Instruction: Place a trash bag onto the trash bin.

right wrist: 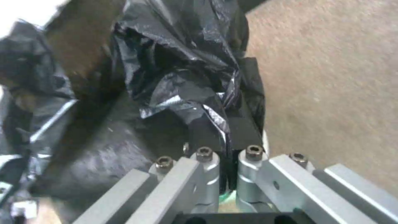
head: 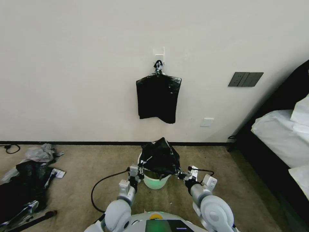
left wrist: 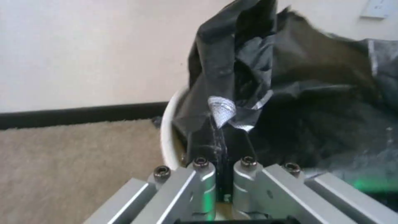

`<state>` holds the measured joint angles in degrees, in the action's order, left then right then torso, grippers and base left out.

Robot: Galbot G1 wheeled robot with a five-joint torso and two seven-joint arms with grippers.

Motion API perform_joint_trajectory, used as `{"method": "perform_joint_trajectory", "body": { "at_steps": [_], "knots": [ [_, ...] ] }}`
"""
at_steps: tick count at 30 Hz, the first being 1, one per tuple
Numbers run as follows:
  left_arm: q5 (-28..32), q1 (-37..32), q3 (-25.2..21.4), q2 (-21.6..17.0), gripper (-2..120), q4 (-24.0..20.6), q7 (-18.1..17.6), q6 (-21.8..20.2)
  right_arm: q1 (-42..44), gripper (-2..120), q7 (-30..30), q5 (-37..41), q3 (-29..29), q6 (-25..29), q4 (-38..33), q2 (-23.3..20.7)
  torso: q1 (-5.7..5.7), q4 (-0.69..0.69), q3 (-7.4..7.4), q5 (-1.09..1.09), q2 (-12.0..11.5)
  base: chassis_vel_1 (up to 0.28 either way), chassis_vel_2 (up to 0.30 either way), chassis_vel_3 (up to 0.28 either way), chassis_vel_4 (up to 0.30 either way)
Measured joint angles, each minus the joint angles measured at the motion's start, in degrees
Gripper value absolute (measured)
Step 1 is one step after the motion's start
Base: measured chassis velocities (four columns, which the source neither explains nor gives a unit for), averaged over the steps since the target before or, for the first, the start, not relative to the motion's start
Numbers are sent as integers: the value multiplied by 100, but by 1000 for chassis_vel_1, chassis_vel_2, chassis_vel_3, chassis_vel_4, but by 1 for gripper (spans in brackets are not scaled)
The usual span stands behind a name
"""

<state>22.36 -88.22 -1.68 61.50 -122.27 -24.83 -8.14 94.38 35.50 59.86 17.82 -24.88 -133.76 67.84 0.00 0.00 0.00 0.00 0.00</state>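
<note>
The cream-white trash bin point(head: 156, 182) stands on the carpet close to the wall. The glossy black trash bag point(head: 159, 157) is draped over its top, bunched up into a peak. My left gripper point(head: 140, 171) is shut on the bag's edge at the bin's left side. My right gripper point(head: 182, 175) is shut on the bag's edge at the right side. In the left wrist view the left gripper point(left wrist: 226, 140) pinches a fold of the trash bag point(left wrist: 298, 93) just beside the bin's rim point(left wrist: 167, 130). In the right wrist view the right gripper point(right wrist: 228, 124) clamps crumpled trash bag point(right wrist: 178, 62) plastic.
A flat sheaf of black bags point(head: 157, 98) hangs from a wall hook above the bin. A heap of plastic litter point(head: 22, 183) lies on the floor at the left. A bed point(head: 283, 138) stands at the right. A black cable point(head: 96, 190) loops on the carpet near my left arm.
</note>
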Motion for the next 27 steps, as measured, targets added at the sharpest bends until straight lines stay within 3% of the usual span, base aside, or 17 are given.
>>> {"method": "perform_joint_trajectory", "body": {
  "at_steps": [8,15,27],
  "knots": [
    [-187,-570,-154,51,0,-236,-139,33,41,0,720,-30,-389,-430,-158,39,0,1,0,0,0,0,0,0,0],
    [-251,-826,-204,41,0,-339,-245,33,39,0,885,-103,-539,-562,-63,87,0,1,0,0,0,0,0,0,0],
    [-224,-829,-151,98,0,68,-326,12,-135,0,785,-59,-563,-651,491,207,0,1,0,1,0,0,0,0,0]
  ]
}}
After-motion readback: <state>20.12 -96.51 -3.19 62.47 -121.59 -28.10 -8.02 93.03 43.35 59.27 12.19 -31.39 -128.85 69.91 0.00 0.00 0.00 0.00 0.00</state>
